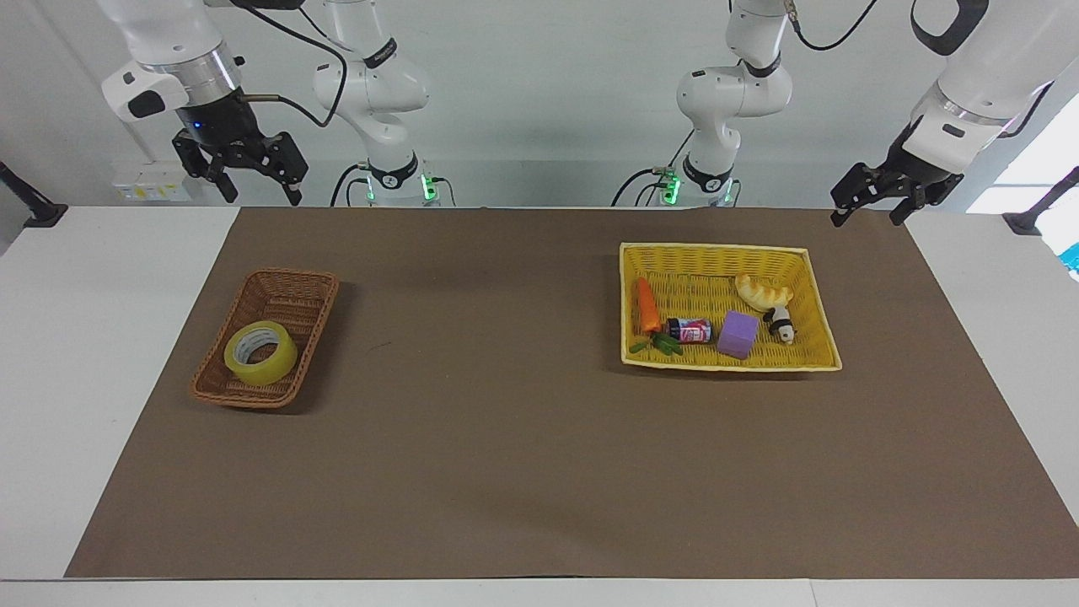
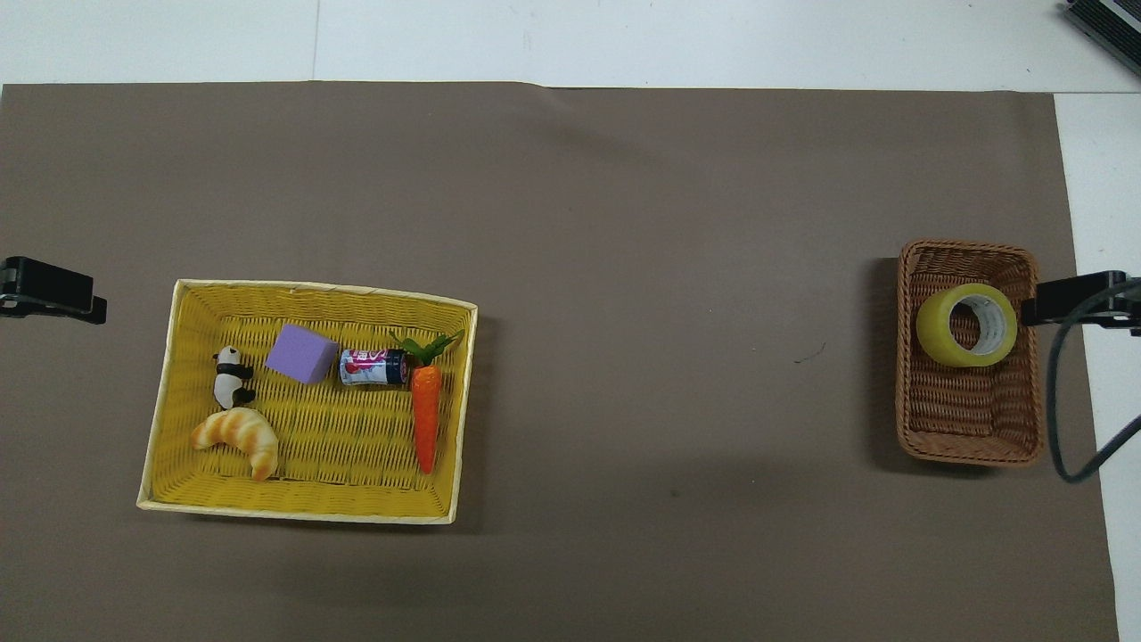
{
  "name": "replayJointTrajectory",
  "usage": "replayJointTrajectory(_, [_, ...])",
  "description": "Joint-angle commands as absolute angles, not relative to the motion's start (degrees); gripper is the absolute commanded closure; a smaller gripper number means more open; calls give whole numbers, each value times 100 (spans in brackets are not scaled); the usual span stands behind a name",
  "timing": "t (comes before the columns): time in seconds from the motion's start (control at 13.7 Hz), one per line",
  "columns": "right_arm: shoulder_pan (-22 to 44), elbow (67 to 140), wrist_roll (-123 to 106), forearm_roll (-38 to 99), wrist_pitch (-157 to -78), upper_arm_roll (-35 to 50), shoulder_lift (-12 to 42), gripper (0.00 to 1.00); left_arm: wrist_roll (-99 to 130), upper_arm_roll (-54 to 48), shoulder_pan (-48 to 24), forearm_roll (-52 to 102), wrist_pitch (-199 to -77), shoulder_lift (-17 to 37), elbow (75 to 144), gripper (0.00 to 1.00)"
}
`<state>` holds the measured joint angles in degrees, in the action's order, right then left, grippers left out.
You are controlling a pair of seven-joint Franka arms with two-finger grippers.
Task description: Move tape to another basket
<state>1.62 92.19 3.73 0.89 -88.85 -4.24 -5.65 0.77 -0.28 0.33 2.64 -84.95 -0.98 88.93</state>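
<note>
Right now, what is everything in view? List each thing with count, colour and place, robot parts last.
tape: 1, translucent yellow, in the brown basket's end farther from the robots
brown basket: 1, brown wicker, toward the right arm's end of the table
yellow basket: 1, bright yellow, toward the left arm's end
carrot: 1, orange, in the yellow basket
can: 1, lying in the yellow basket
purple block: 1, beside the can
croissant: 1, golden, yellow basket
panda: 1, black-white, beside the croissant
mat: 1, brown, on the table
right gripper: open, raised, waiting
left gripper: open, raised, waiting
</note>
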Motion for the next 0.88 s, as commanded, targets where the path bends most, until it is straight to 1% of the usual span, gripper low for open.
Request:
replayJointTrajectory(0.0, [88,9325,220,26,-8895,-387,-668,0,9,35,-35,167,-8420,-132,8886,0])
replayJointTrajectory(0.22, [88,9334,202,9,-8895,-387,-677,0,9,35,-35,167,-8420,-132,8886,0])
replayJointTrajectory(0.44, [88,9343,-297,9,-8903,-387,-677,0,9,35,-35,167,-8420,-132,8886,0])
replayJointTrajectory(0.8, [88,9360,-290,18,-8895,-387,-703,0,9,35,-35,167,-8420,-132,8886,0])
